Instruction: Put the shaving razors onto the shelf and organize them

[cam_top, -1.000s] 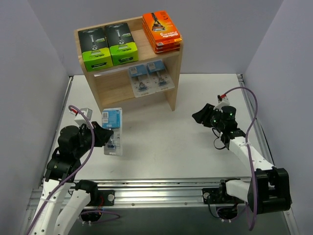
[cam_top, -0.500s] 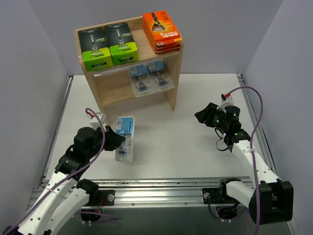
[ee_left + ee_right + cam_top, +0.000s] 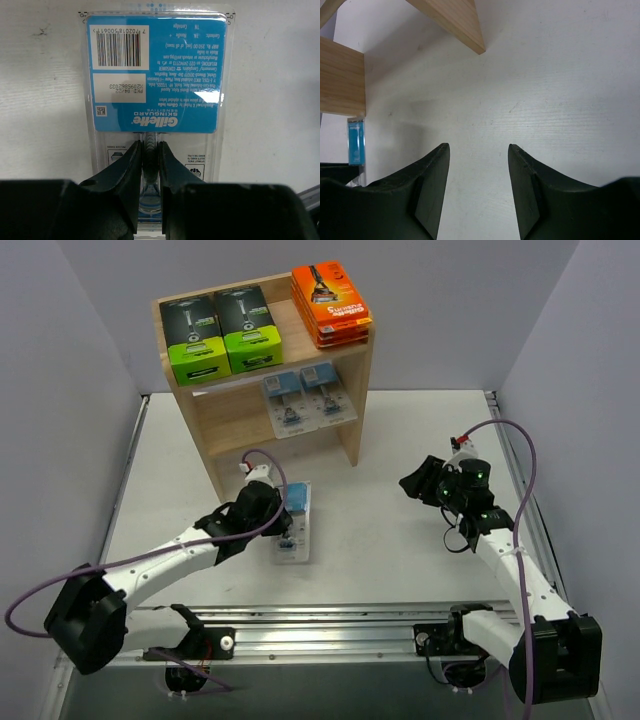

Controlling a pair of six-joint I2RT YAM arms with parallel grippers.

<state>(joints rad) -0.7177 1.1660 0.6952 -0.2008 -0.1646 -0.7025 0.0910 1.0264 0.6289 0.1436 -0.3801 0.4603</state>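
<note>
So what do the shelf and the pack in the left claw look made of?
Shelf: pale wood, matte, grain showing on its panels.
Pack: seemingly a clear glossy plastic shell, see-through at the edges, over a blue printed card, probably paper.

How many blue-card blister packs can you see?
3. Two blister packs lie side by side on the shelf's middle tier; the third pack is pinched in the left gripper in front of it. Bottom tier partly hidden.
</note>
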